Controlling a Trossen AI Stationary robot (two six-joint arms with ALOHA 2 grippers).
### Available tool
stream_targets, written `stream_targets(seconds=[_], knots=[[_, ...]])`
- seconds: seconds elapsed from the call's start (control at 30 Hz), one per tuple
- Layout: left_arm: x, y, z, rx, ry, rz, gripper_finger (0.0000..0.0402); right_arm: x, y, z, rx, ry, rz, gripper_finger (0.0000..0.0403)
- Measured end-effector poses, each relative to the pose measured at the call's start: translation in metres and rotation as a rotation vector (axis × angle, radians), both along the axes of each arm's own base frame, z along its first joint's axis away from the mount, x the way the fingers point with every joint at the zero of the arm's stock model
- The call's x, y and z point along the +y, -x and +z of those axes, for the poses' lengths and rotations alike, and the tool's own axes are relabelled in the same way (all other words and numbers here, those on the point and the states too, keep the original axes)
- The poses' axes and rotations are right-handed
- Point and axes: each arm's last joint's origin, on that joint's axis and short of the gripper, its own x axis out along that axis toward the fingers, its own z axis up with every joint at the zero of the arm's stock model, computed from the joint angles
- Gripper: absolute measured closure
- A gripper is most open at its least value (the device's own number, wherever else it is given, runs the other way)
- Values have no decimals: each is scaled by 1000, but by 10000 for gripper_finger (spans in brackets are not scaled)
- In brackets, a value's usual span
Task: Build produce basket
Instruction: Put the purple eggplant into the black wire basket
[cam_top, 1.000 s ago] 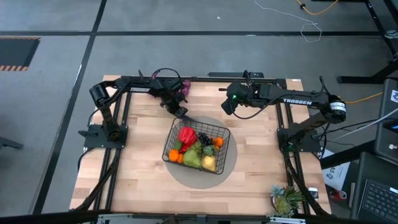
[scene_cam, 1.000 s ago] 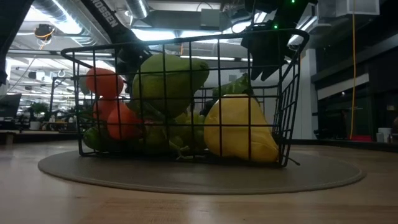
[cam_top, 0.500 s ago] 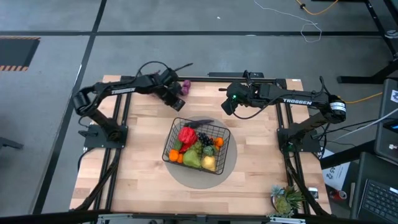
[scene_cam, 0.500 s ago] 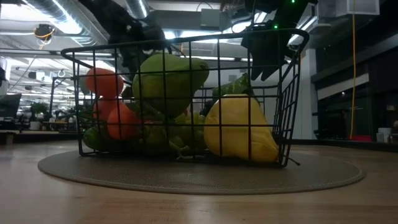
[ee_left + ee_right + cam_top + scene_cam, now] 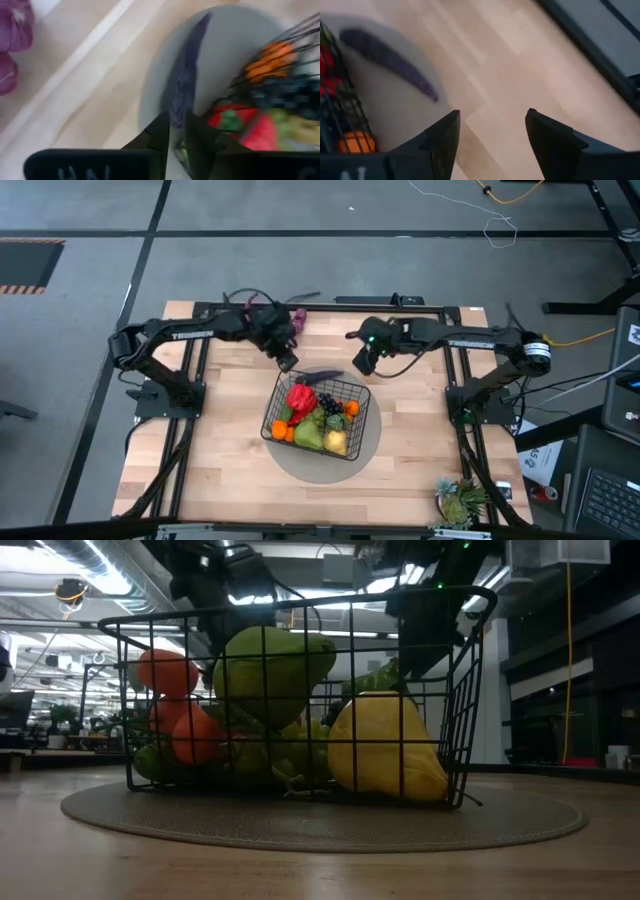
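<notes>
The plant (image 5: pixel 460 500) is sitting alone at the desk's near right corner, well clear of the work. Mid-desk, the basket (image 5: pixel 316 418) is standing upright on the round mat (image 5: pixel 366 446), and I am counting in it one red pepper (image 5: pixel 300 396), one pear (image 5: pixel 309 436), one lemon (image 5: pixel 336 442), one bunch of grapes (image 5: pixel 327 402) and at least three oranges (image 5: pixel 283 432). Anything buried under them I cannot make out.

One purple strip (image 5: pixel 322 376) is lying flat on the mat just behind the basket, outside it. The left jaws are hovering over its far left end, parted only a crack and gripping nothing. The right jaws are hanging partly open and empty just beyond the mat's far right side. Farthest off, two purple lumps (image 5: pixel 15 25) are resting near the desk's back edge.

I am seeing three risks. The strip is lying so flat that jaws coming down on it may pinch the mat and drag the basket along. Both arms are crowding the same spot and could clash. A low approach could also catch the basket's far rim and tip it.
</notes>
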Motion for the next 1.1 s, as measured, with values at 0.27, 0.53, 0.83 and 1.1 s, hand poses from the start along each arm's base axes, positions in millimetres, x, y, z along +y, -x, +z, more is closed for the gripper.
stream_targets(seconds=[0.27, 0.53, 0.83, 1.1], knots=[[-28, -19, -2, -16, -60, -38, 326, 20, -27, -36, 91, -22, 98, 176], [-61, -25, -1, -25, 19, -105, 327, 52, -33, -38, 66, -131, 223, 176], [-89, -29, -1, -27, 40, -169, 328, 83, -34, -37, 57, -231, 364, 176], [-86, -32, 1, -60, 20, -158, 324, 62, -42, -15, 70, 62, 357, 176]])
